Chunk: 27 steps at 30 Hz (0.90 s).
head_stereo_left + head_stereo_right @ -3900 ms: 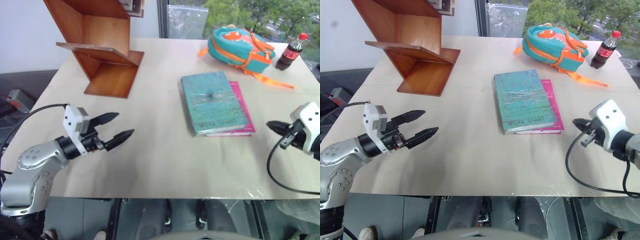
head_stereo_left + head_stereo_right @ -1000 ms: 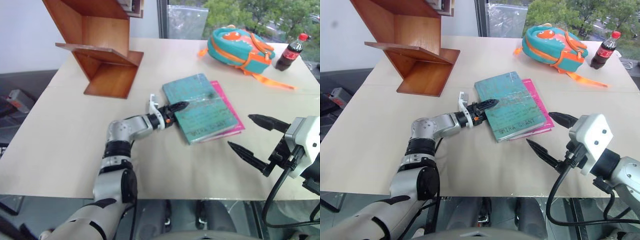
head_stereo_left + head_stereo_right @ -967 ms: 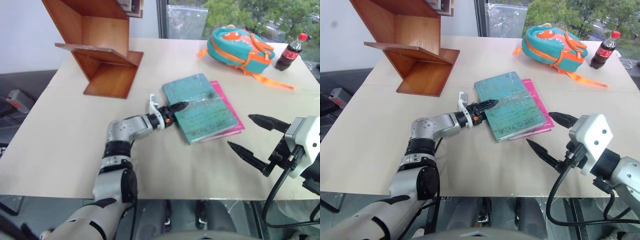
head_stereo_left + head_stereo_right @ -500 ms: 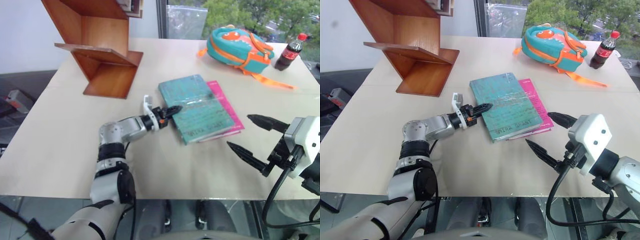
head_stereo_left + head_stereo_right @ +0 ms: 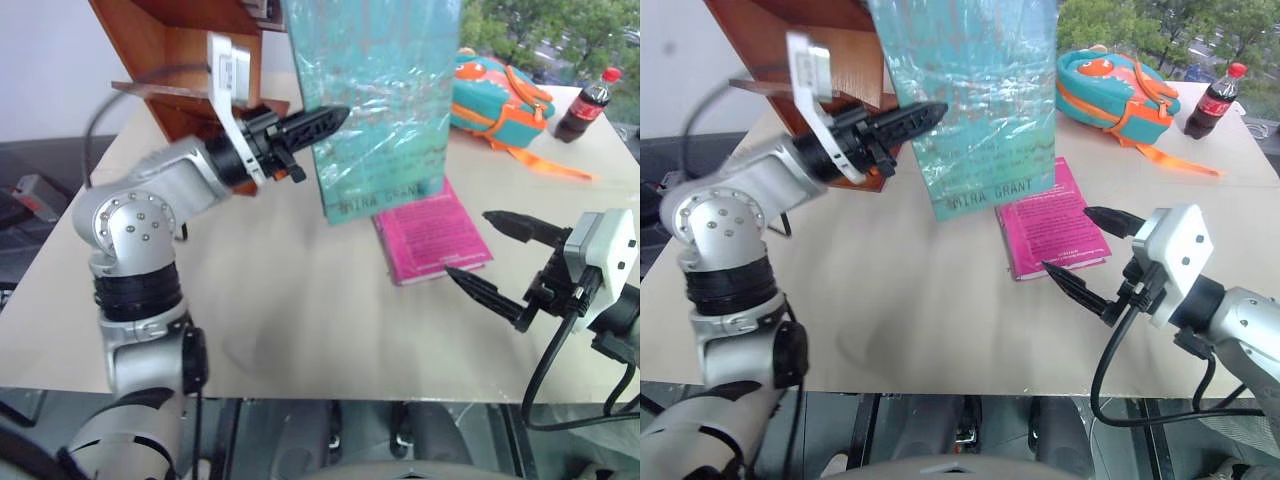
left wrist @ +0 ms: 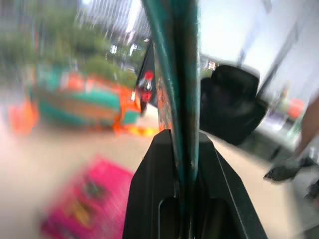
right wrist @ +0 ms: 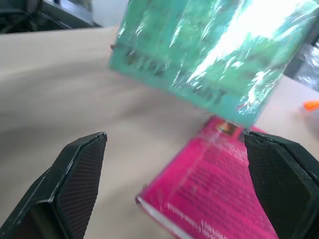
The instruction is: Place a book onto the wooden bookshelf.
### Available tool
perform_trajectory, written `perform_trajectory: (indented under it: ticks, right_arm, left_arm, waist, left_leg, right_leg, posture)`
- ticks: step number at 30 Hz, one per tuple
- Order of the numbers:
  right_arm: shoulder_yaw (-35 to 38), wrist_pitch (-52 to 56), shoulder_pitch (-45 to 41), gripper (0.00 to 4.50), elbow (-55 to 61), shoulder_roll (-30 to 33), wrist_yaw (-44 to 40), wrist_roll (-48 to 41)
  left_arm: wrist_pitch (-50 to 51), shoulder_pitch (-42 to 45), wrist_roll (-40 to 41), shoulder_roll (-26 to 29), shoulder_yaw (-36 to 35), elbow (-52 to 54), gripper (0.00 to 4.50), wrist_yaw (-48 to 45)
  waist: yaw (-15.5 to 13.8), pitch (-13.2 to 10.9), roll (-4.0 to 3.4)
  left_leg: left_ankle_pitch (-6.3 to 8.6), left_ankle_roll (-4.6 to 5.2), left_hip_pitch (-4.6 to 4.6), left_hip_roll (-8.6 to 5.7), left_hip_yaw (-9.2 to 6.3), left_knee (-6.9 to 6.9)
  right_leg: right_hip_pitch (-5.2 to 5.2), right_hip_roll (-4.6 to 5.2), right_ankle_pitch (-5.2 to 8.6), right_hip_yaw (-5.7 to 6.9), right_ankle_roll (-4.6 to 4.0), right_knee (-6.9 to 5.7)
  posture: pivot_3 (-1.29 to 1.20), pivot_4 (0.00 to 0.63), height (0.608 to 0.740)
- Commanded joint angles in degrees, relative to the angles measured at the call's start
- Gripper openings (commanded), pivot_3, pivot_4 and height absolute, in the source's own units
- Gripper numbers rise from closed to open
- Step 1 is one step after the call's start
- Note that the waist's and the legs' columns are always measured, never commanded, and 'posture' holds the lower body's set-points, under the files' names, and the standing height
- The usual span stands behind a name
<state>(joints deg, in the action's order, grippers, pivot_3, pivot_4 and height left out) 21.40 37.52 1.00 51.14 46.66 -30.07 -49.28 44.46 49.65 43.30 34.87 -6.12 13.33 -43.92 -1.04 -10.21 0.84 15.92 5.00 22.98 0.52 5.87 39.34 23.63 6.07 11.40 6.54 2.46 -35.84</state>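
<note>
The left gripper (image 5: 335, 117) was clamped on one edge of the book (image 5: 378, 100), holding it upright in the air above the table (image 5: 300, 300), just in front of the bookshelf (image 5: 170, 50). The right gripper (image 5: 485, 255) hung with fingers spread wide near the table's right edge, beside the pink book (image 5: 430, 232) lying flat.

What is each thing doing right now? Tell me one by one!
teal book: lifted off the table, upright, pinched at one edge.
left end effector: shut on the teal book.
right end effector: open, holding nothing.
pink book: lying flat, closed.
cola bottle: upright, capped.
wooden bookshelf: standing on the table.
</note>
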Motion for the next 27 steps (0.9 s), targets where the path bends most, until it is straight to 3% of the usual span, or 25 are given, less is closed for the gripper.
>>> perform_trajectory:
  ticks: [1,3,5,11,14,19,27]
  right_arm:
    - [-1.64,-1.98,-2.75,4.50,-1.09,0.04,-0.72,1.15]
    - [-2.39,-2.39,-3.83,4.50,-1.99,-0.32,-1.13,1.28]
    - [-3.14,-2.82,-4.60,4.50,-2.70,-0.67,-1.38,1.69]
    - [-6.02,-4.18,-6.62,4.50,-4.29,-1.99,-1.64,3.44]
    - [-7.18,-4.49,-7.84,4.50,-4.81,-2.51,-1.65,4.21]
    - [-7.52,-5.60,-10.34,4.50,-5.08,-2.89,-2.09,4.96]
    - [-9.79,-6.32,-19.34,4.50,-6.12,-5.64,-0.31,4.92]
  left_arm:
    - [-27.80,4.58,-18.38,7.18,4.87,-4.72,0.10,-10.16]
    - [-45.15,8.25,-28.23,12.33,6.89,-13.92,0.10,-14.42]
    - [-56.24,12.85,-34.75,15.85,8.76,-23.48,0.10,-16.65]
    - [-74.45,26.96,-51.34,22.92,15.70,-48.38,0.10,-19.12]
    - [-75.63,31.86,-57.58,24.49,19.51,-56.79,0.10,-20.72]
    - [-73.21,41.38,-72.19,25.47,27.05,-69.80,0.10,-16.28]
    - [-74.97,45.75,-81.39,24.04,33.32,-81.55,0.10,-8.11]
  waist:
    - [0.14,-0.04,0.00]
    - [0.29,-0.06,-0.03]
    - [0.24,-0.06,-0.06]
    - [0.01,-0.07,-0.01]
    - [0.07,-0.09,0.04]
    - [0.17,-0.16,0.17]
    - [1.49,-0.23,0.32]
  left_leg:
    - [0.00,0.00,0.00,0.02,0.01,0.00]
    - [-0.01,0.00,0.01,0.08,0.08,0.00]
    - [-0.03,0.05,0.02,0.16,0.14,-0.02]
    - [0.01,0.17,0.30,0.09,0.03,0.03]
    - [0.01,0.20,0.90,0.01,0.05,0.18]
    - [0.01,0.22,1.08,0.01,0.02,0.15]
    - [0.03,0.25,1.18,0.07,0.08,0.19]
  right_leg:
    - [0.01,-0.02,0.00,0.01,-0.01,-0.01]
    - [0.06,-0.10,0.01,-0.02,-0.02,0.01]
    - [0.12,-0.15,0.04,-0.06,-0.07,0.01]
    - [0.21,-0.10,0.05,0.12,-0.04,0.11]
    - [0.80,-0.09,0.04,0.14,-0.01,-0.01]
    - [0.95,-0.10,0.18,0.19,0.22,0.00]
    - [1.17,-0.11,0.20,0.09,0.26,-0.11]
  posture:
    - [0.00,0.150,0.740]
    - [0.00,0.150,0.740]
    - [0.00,0.150,0.740]
    - [0.00,0.150,0.740]
    - [0.00,0.150,0.740]
    - [0.00,0.150,0.740]
    - [0.00,0.150,0.740]
